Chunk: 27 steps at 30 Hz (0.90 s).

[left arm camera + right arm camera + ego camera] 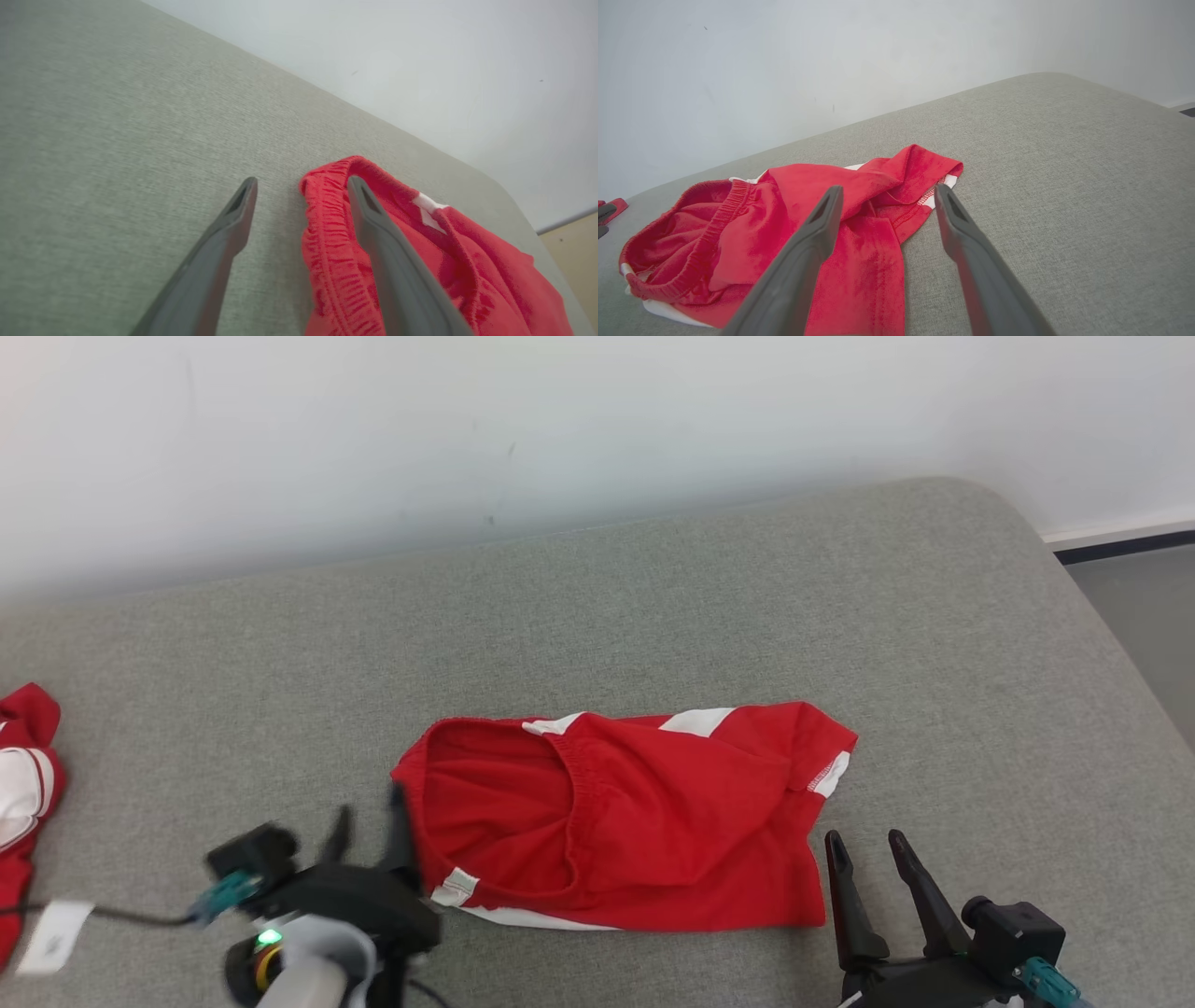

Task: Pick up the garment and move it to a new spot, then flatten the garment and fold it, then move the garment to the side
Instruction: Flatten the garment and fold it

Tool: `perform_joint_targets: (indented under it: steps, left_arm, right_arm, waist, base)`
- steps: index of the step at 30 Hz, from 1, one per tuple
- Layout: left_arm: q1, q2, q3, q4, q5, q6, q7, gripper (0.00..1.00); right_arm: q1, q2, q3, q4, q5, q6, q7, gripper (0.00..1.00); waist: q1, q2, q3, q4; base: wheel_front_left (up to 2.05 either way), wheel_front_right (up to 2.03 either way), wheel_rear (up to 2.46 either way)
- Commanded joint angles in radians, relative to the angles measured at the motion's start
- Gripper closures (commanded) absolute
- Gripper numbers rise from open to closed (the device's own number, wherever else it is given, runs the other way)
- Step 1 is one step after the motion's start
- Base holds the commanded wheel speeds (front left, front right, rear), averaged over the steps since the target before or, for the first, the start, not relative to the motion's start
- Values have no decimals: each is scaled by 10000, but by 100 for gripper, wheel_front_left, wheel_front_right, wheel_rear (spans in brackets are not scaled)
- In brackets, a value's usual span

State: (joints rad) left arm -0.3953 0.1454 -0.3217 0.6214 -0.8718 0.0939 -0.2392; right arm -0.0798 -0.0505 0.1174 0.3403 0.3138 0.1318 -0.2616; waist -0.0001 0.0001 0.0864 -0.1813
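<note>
Left gripper (371, 805) wide open, red shorts (653, 821) at its tips; right gripper (864, 837) open by the hem (915, 212), maybe ready for folding.

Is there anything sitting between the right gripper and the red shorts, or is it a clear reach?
Nothing visible does. The right gripper, open, sits just off the red shorts' hem end with only bare grey cushion between. The left gripper, open, is at the waistband end.
</note>
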Motion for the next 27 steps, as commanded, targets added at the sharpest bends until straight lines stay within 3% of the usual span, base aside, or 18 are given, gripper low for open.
perform_joint_targets:
  steps: [1, 7, 11, 16, 22, 24, 25, 27]
  left_arm:
    - [-333, -168, -237, -121, -132, -265, 486, 0]
    - [-1137, -557, -1094, 53, -50, -315, 1946, 0]
    - [-1667, -712, -1430, 691, -170, 95, 2863, 0]
    - [-2137, -768, -1508, 1362, -32, 537, 3045, 0]
    - [-2419, -811, -1482, 1742, -294, 377, 3178, 0]
    - [-2505, -831, -1586, 1839, -191, 261, 3144, 56]
    - [-2519, -840, -1639, 1842, -128, 175, 3049, 98]
    - [-2552, -836, -1690, 1809, -115, -9, 2851, 100]
  right_arm:
    - [125, 0, 18, -25, -82, -22, -41, 0]
    - [-56, 0, 254, 2, 117, -22, -41, 0]
    - [-216, 0, 373, 19, 310, -22, -40, 0]
    - [-171, 2, 236, -65, 428, -22, -41, 0]
    - [-136, 2, 129, -202, 531, -22, -40, 0]
    - [-123, 5, 166, -223, 560, -22, -41, 0]
    - [-136, 5, 204, -237, 578, -22, -40, 0]
    - [-137, -1, 158, -267, 560, -22, -41, 0]
  waist:
    - [1, -1, -21, 0]
    - [1, -1, 64, -356]
    - [1, -1, 273, -962]
    - [1, -1, 637, -1596]
    - [1, -1, 883, -1758]
    - [1, -1, 909, -1684]
    - [1, -1, 916, -1634]
    - [1, -1, 908, -1469]
  base:
    - [0, 0, 0]
    - [0, 0, 0]
    - [0, 0, 0]
    - [0, 0, 0]
    - [0, 0, 0]
    - [0, 0, 0]
    - [0, 0, 0]
    - [0, 0, 0]
